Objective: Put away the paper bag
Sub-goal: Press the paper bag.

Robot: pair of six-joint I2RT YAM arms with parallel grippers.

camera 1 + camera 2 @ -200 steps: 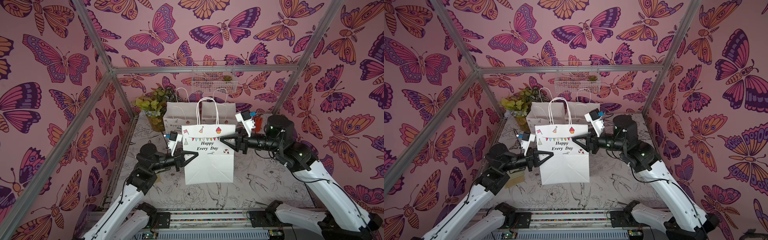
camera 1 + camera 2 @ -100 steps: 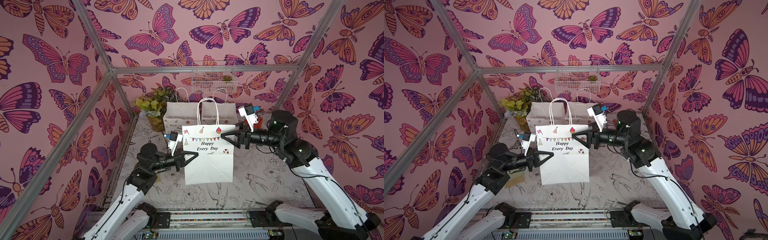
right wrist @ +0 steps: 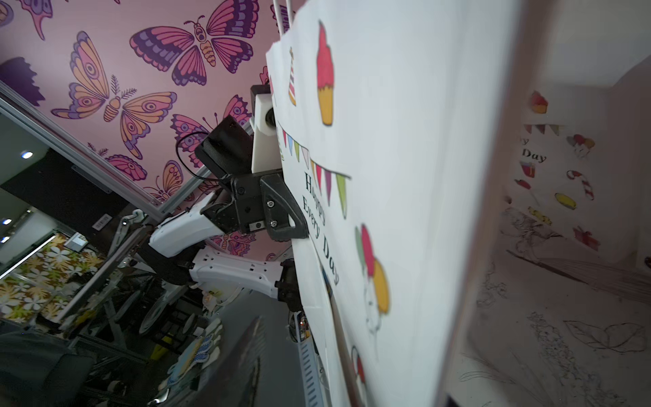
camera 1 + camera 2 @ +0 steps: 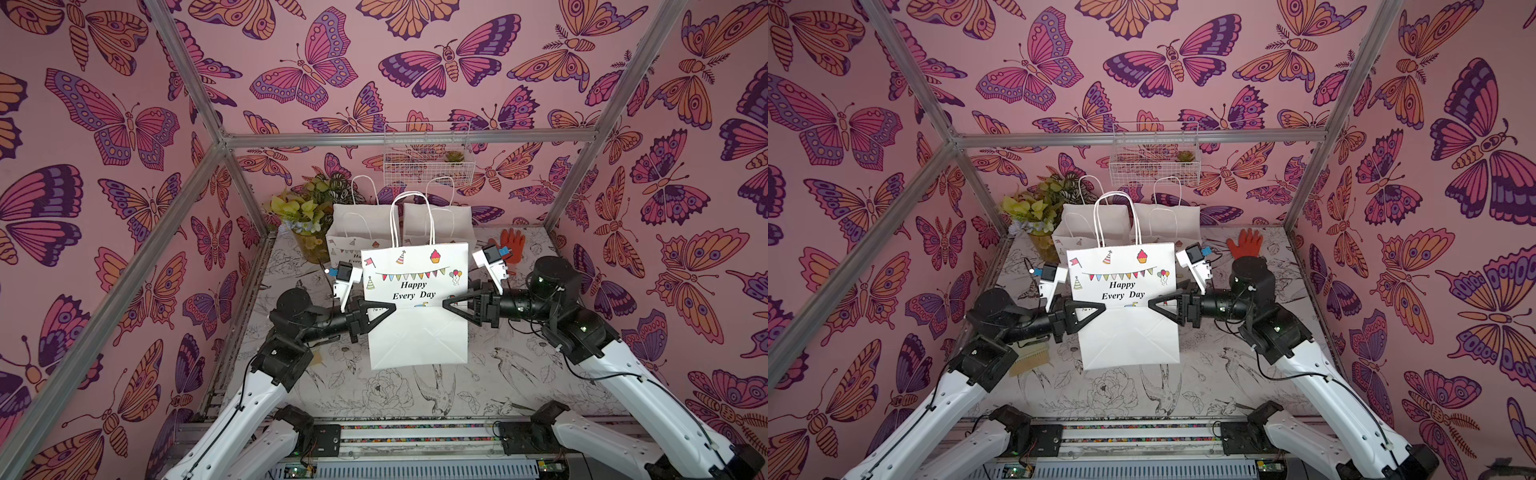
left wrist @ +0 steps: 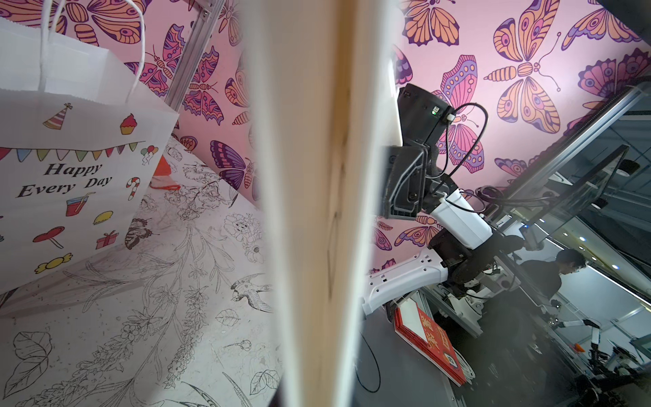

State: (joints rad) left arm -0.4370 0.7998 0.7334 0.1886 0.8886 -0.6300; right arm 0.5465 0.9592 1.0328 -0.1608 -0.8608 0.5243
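Here, left end effector (image 4: pixel 390 308) pinches paper bag (image 4: pixel 415 340) edge.

1. Close to the left wrist lens, the paper bag (image 5: pixel 317 211) is a blurred band that hides the scene's middle
2. The right gripper (image 4: pixel 446 304) does not yet pinch the bag's right edge
3. The far bags (image 4: pixel 361 220) stand half hidden behind it
4. The brush (image 4: pixel 1030 357), near left, lies partly under the left arm (image 4: pixel 1000 324)

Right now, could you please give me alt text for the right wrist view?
A white paper bag printed "Happy Every Day" fills the frame, close and nearly edge-on, with the left tool clamped on its far edge. Behind it, a second bag with the same print stands on the sketch-patterned table.
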